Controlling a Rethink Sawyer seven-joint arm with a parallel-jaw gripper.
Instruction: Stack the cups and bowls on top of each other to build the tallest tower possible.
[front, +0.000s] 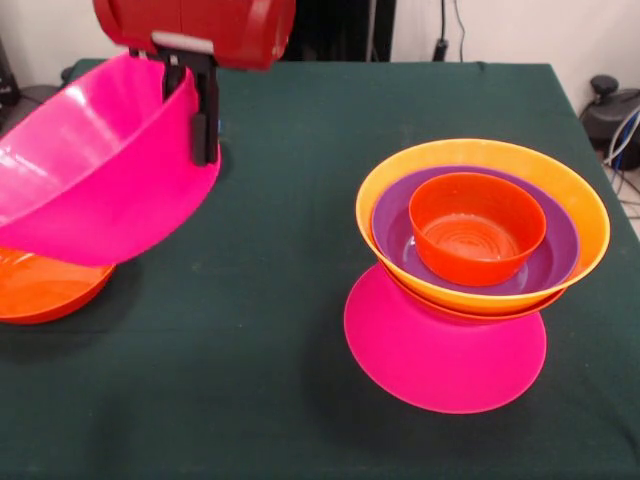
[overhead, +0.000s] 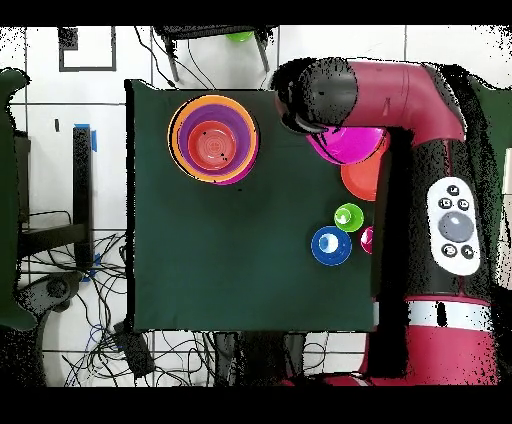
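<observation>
My gripper (front: 190, 95) is shut on the rim of a large hot pink bowl (front: 95, 170), one finger inside and one outside. The bowl hangs tilted above a shallow red-orange bowl (front: 40, 290) at the left edge. On the right stands the tower (front: 470, 270): an upturned hot pink bowl (front: 440, 355) at the base, then an orange bowl (front: 580, 215), a purple bowl (front: 555, 255) and a small red-orange bowl (front: 475, 225). In the overhead view the tower (overhead: 213, 138) is at the upper left. The lime green cup (overhead: 348, 216), the small blue bowl (overhead: 331, 245) and the red cup (overhead: 367, 240) sit by the arm, which half hides the red cup.
A dark green cloth covers the table (front: 300, 400). In the overhead view the red arm (overhead: 420, 110) lies over the table's right side and hides most of the held pink bowl (overhead: 352, 143) and the red-orange bowl (overhead: 362, 178). Cables and chair legs lie on the floor around the table.
</observation>
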